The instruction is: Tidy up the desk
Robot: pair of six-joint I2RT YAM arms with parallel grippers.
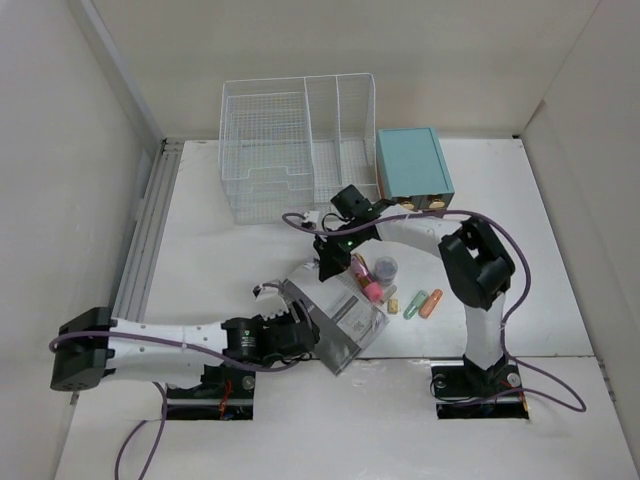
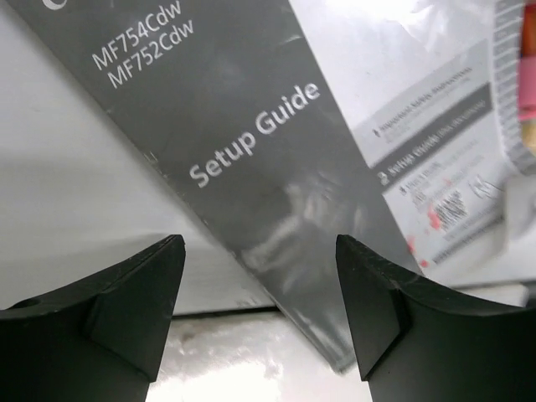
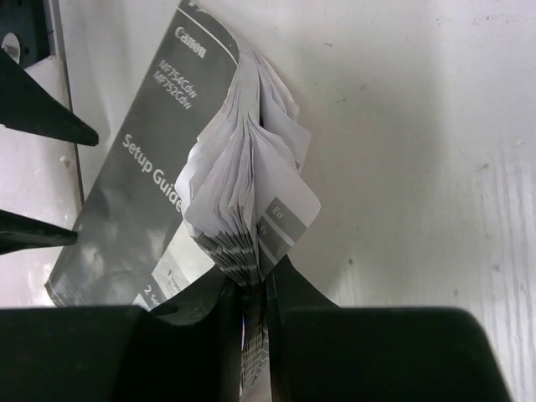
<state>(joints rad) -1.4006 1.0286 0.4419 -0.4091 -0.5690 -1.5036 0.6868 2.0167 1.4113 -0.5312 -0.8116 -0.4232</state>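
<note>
A grey and white Canon "Setup Guide" booklet (image 1: 347, 320) lies partly lifted on the white desk (image 1: 520, 250), near its front middle. My right gripper (image 1: 335, 262) is shut on a bunch of its pages (image 3: 243, 184), which fan out above the closed fingers (image 3: 209, 327). My left gripper (image 1: 302, 332) is open at the booklet's near left edge. In the left wrist view the grey cover (image 2: 251, 126) runs between the spread fingers (image 2: 134, 301), its corner close to the right finger. The left gripper's open fingers also show in the right wrist view (image 3: 50, 126).
A white wire-mesh rack (image 1: 295, 140) and a teal drawer box (image 1: 412, 165) stand at the back. Right of the booklet lie a pink marker (image 1: 365, 280), a small cup (image 1: 385, 268), a small yellow block, and green (image 1: 414, 304) and orange (image 1: 431, 303) highlighters. Side walls enclose the desk.
</note>
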